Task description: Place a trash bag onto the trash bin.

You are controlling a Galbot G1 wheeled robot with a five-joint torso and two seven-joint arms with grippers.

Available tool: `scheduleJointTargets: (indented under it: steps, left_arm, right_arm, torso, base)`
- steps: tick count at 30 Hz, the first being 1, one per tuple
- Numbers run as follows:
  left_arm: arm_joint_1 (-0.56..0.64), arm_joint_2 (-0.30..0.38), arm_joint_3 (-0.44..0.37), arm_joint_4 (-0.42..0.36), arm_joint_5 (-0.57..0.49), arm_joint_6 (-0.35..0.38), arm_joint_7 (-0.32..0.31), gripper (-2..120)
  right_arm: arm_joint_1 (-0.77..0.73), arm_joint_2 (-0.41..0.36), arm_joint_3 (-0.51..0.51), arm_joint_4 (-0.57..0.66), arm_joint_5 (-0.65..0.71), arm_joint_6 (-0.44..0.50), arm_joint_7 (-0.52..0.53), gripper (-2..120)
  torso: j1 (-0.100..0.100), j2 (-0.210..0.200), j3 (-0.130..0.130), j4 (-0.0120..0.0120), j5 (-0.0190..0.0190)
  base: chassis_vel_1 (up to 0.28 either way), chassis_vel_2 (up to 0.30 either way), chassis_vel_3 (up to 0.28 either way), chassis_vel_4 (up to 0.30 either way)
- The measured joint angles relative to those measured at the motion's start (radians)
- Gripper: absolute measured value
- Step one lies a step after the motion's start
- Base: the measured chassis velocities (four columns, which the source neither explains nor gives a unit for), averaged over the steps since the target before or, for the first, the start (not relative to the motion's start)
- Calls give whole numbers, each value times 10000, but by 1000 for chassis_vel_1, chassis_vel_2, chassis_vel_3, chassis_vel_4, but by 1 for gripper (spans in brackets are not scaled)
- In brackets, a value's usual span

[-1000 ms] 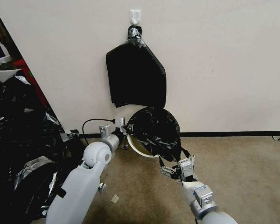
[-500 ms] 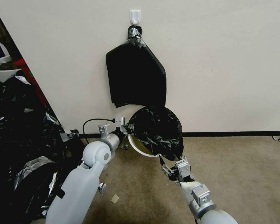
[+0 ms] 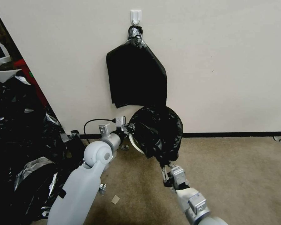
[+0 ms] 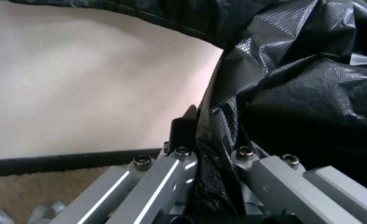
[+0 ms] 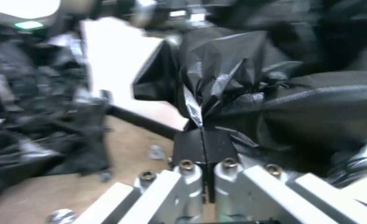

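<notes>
Over one trash bin (image 3: 135, 144), one trash bag (image 3: 157, 132).

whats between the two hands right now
In the head view, the thin glossy black plastic trash bag spans from the left hand to the right hand, draped over the cream-white plastic trash bin; both hands pinch its film.

my right gripper (image 3: 164, 167) pulled left, dragging the trash bag (image 3: 157, 132) lower edge inward, film now covering more of the trash bin (image 3: 135, 144) cream rim
</notes>
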Motion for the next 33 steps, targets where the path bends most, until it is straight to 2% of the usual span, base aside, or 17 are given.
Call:
scheduleJointTargets:
  steps: [2,5,9,11,13,15,18,21,23,24,25,27,28,29,31,32,33]
  left_arm:
    - [75,-57,33,-123,-203,62,-61,4]
    - [143,-84,57,-209,-292,109,-75,4]
    - [353,-116,97,-490,-436,259,-81,4]
    - [551,-113,104,-698,-480,363,-66,4]
    - [584,-110,101,-730,-479,370,-62,4]
    - [695,-97,67,-809,-477,374,-24,4]
    - [736,-98,25,-820,-456,369,-14,4]
    - [746,-115,-17,-820,-422,328,-15,4]
    - [729,-141,-31,-816,-335,169,-15,3]
    - [729,-141,-31,-816,-335,169,-15,3]
    - [714,-144,-32,-807,-300,134,-14,3]
    - [610,-124,-38,-695,-132,23,-15,3]
    - [583,-115,-41,-674,-110,-1,-14,3]
    - [583,-115,-41,-674,-110,-1,-14,3]
    - [535,-55,-58,-594,-59,-32,-14,3]
    - [535,-55,-58,-594,-59,-32,-14,3]
    - [569,-33,-72,-591,-44,-32,-16,3]
  right_arm:
    - [231,106,-9,-465,-144,420,-807,0]
    - [387,172,37,-766,-274,521,-1163,0]
    - [917,362,372,-1811,-1116,577,-1703,0]
    - [1266,456,967,-2592,-2563,535,-1748,0]
    - [1304,475,1137,-2731,-2945,538,-1707,0]
    - [1425,494,2019,-3155,-4631,945,-1564,0]
    - [1346,401,2218,-3170,-4878,1258,-1485,0]
    - [1148,248,2123,-3006,-4331,1569,-1500,0]
    - [909,153,1983,-2818,-3306,2429,-2329,8]
    - [909,153,1983,-2818,-3306,2429,-2329,8]
    - [886,135,1983,-2819,-3067,2663,-2656,10]
    - [874,35,2273,-3026,-1948,4101,-5022,24]
    - [903,12,2450,-3098,-1763,4468,-5702,25]
    - [903,12,2450,-3098,-1763,4468,-5702,25]
    - [1073,-36,3407,-3343,-966,5420,-8841,39]
    - [1073,-36,3407,-3343,-966,5420,-8841,39]
    - [1146,-46,3790,-3356,-423,5530,-9957,45]
  torso:
    - [1,0,0,-1,0]
    - [0,0,0,0,1]
    - [1,0,0,0,2]
    - [0,0,0,1,2]
    - [1,0,0,1,3]
    - [1,0,0,-1,-2]
    - [0,0,0,-1,0]
    - [0,0,0,0,-1]
    - [0,0,0,-1,1]
    - [0,0,0,-1,1]
    - [0,0,0,-1,0]
    - [1,0,0,-1,3]
    - [0,0,0,0,2]
    - [0,0,0,0,2]
    - [0,0,0,-2,1]
    - [0,0,0,-2,1]
    - [0,0,0,0,0]
  base:
    - [0,0,0,0]
    - [0,0,0,0]
    - [0,0,0,0]
    - [0,0,0,0]
    - [0,0,0,0]
    - [0,0,0,0]
    - [0,0,0,0]
    - [0,0,0,0]
    - [0,0,0,0]
    - [0,0,0,0]
    - [0,0,0,0]
    - [0,0,0,0]
    - [0,0,0,0]
    - [0,0,0,0]
    - [0,0,0,0]
    - [0,0,0,0]
    - [0,0,0,0]
